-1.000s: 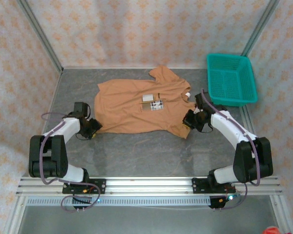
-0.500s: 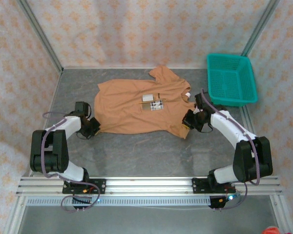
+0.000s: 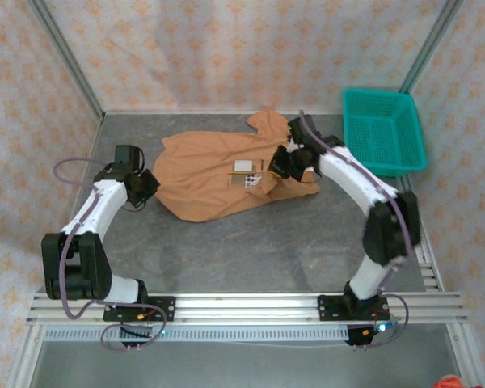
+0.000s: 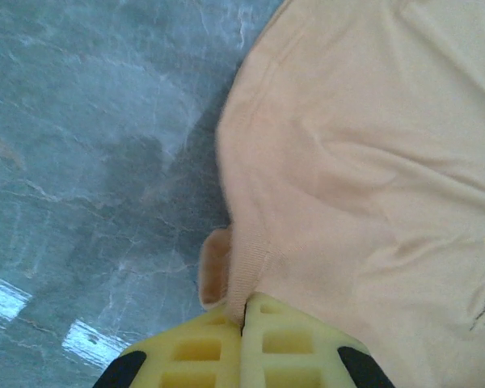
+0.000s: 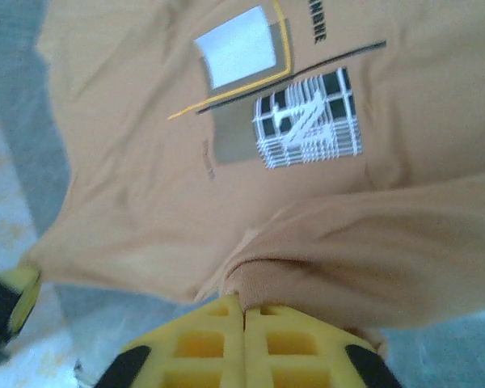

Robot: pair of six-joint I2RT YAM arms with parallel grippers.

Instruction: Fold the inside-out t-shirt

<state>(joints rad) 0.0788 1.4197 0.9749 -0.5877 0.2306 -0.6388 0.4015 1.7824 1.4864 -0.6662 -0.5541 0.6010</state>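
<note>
1. Since a second ago the right gripper has swung up and left, dragging the right hem corner over the inside-out t-shirt, near its white label.
2. The left gripper has shifted farther up the grey table. Its pads are pressed together, pinching the shirt's left edge.
3. Right wrist view: the pads are closed on a folded hem.
4. The shirt lies mid-table, its right side doubled over, apart from the teal mesh basket.

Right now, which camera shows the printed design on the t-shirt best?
The right wrist view: the printed design on the t-shirt is close and sharp. The top view shows it tiny; the left wrist view catches just its edge.
</note>
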